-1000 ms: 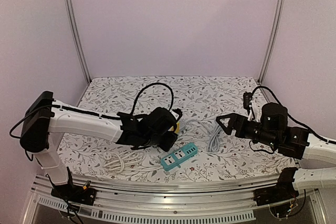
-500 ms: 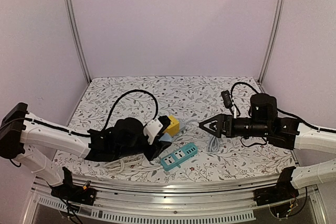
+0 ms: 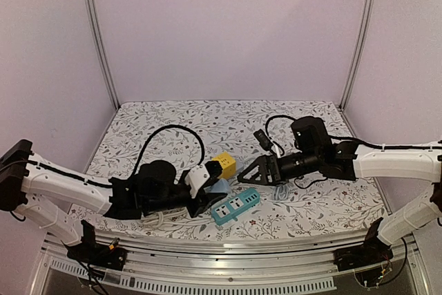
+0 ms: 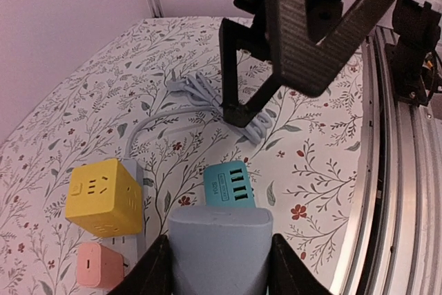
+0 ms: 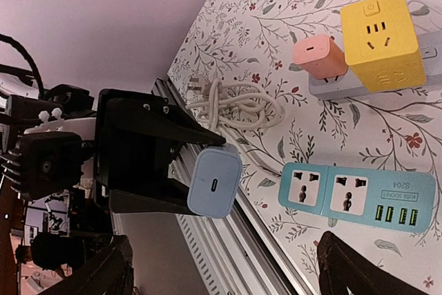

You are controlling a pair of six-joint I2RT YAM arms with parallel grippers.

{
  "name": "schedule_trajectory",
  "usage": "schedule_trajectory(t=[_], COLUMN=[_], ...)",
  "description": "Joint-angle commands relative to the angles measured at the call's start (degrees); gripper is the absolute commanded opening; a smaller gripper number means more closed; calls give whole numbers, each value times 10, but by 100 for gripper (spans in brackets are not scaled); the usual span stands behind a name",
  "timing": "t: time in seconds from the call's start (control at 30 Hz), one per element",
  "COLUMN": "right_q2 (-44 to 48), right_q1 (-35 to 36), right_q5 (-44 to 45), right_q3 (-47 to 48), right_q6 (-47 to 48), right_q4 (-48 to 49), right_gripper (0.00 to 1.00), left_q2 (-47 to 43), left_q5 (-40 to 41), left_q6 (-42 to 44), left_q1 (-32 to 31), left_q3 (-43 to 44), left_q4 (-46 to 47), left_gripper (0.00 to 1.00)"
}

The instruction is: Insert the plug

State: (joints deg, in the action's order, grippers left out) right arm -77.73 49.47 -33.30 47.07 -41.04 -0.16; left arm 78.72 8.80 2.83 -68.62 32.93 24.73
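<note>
Half done at best: left fingers (image 4: 153, 271) clamped on pale-blue plug (image 4: 219, 250), held off the worktop (image 3: 173, 122) nr teal power strip (image 3: 235, 206), no socket entered yet; right fingers (image 5: 349, 267) wide apart, empty, so aligning & pushing in remain.

Bench (image 3: 173, 119) covered in floral cloth. Yellow cube socket (image 5: 380, 39) and pink adapter (image 5: 319, 58) just beside each other, both seated on grey strip (image 5: 324, 86), near bench centre. White cable (image 5: 217, 105) coiled and tied in bundle, near-left, close to bench edge. Grey cable (image 3: 283, 190) in loose bundle, right of centre. Metal posts (image 3: 97, 32) at far corners. Rail (image 3: 228, 253) along near edge.
</note>
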Motion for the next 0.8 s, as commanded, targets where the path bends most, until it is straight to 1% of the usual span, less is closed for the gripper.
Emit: schedule_trajectory(t=[0.0, 0.13, 0.3, 0.5, 0.77], right_q2=[-38, -79, -109, -141, -167], right_q1=[-1, -1, -1, -1, -1], right_q5=[-29, -49, -73, -82, -103], right_q3=[32, 53, 71, 96, 110], right_q6=[3, -2, -12, -21, -20], right_q4=[-34, -43, -45, -62, -68], right_gripper=[90, 90, 87, 83, 77], left_q2=[-15, -16, -17, -14, 12], left_q5=[-5, -12, -15, 4, 30], left_q6=[28, 34, 44, 60, 71], left_q1=[-12, -15, -22, -27, -28], left_q3=[-7, -3, -3, 1, 18], left_q4=[24, 21, 23, 22, 16], left_gripper=[0, 0, 0, 0, 0])
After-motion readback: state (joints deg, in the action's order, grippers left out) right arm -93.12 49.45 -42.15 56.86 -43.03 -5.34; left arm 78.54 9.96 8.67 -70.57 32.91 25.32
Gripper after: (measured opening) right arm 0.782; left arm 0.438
